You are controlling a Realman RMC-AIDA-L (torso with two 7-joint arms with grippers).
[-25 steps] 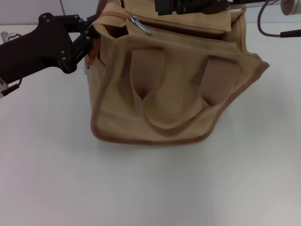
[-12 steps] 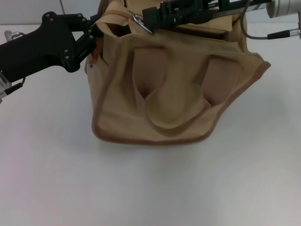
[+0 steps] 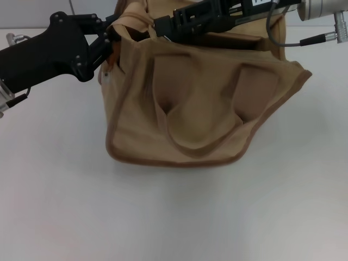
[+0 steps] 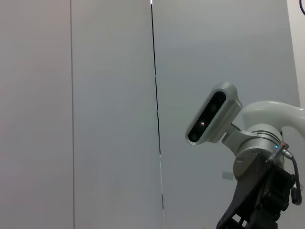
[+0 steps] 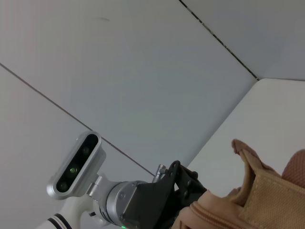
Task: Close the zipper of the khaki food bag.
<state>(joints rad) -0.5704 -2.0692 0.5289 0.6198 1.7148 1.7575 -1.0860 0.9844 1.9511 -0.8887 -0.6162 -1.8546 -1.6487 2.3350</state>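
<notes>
- The khaki food bag (image 3: 201, 103) stands at the far middle of the white table (image 3: 174, 217), front handle drooping toward you, top flap at the far edge of the head view.
- Your left gripper (image 3: 109, 41) is at the bag's upper left corner and appears clamped on the fabric there, bracing that end; the pads are partly buried in the fold, so treat the grip as probable.
- Your right gripper (image 3: 160, 24) lies across the top opening with its tip at the left end of the zipper (image 3: 239, 41). It covers the slider; you cannot tell whether the fingers are apart or closed on the pull tab.
- Step in hand: getting hold of the slider. The opening looks unzipped.
- Next move, as judged: pinch the tab, then draw it along the zipper line toward the right end while the left holds tension.
- Surface: plain matte white table.
- Room: pale grey panelled wall (image 4: 95, 95) with thin dark seams.
</notes>
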